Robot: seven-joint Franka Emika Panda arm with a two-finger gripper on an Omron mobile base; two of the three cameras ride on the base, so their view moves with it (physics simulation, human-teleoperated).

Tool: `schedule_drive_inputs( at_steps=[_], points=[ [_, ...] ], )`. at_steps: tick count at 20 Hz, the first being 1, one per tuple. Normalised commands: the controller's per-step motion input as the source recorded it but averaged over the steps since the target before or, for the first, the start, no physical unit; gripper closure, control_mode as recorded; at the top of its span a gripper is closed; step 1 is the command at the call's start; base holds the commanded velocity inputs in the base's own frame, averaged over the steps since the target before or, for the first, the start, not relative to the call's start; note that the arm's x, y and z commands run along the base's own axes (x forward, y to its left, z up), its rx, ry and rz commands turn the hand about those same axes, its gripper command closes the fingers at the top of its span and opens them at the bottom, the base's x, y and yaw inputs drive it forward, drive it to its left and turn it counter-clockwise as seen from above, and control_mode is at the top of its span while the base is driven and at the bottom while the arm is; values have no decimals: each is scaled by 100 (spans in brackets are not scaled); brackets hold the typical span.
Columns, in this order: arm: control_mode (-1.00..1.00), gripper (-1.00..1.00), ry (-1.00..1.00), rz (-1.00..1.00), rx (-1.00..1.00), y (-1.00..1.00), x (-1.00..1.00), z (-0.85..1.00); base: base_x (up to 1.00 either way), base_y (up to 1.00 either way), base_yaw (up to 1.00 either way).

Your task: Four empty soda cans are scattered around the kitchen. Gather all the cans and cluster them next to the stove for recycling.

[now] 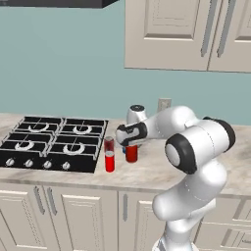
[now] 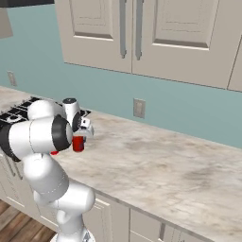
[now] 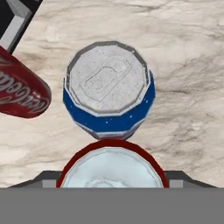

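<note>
The stove (image 1: pixel 51 142) is cut off by the left edge in the left base view. The arm hides most of the blue can (image 3: pixel 108 89) there. In the hand view, the red can (image 3: pixel 112 168) at the bottom is cropped, and its grip cannot be confirmed.

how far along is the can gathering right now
Done: two red cans and the blue can stand on the counter beside the stove. In hand: a third red can sits between the end effector's fingers, grip unclear. Left: I count four cans here, so no fourth needs fetching.
</note>
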Motion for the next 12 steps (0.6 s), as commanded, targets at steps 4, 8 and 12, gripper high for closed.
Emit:
schedule_drive_inputs(
  at_steps=[4, 8, 12],
  points=[
    [-100, 100, 0, 0, 1, 2, -17, -47, 0, 0, 0],
    [-100, 100, -1, 0, 5, 0, -44, -49, 0, 0, 0],
    [-100, 100, -5, 0, 6, 0, -61, -54, 0, 0, 0]
  ],
)
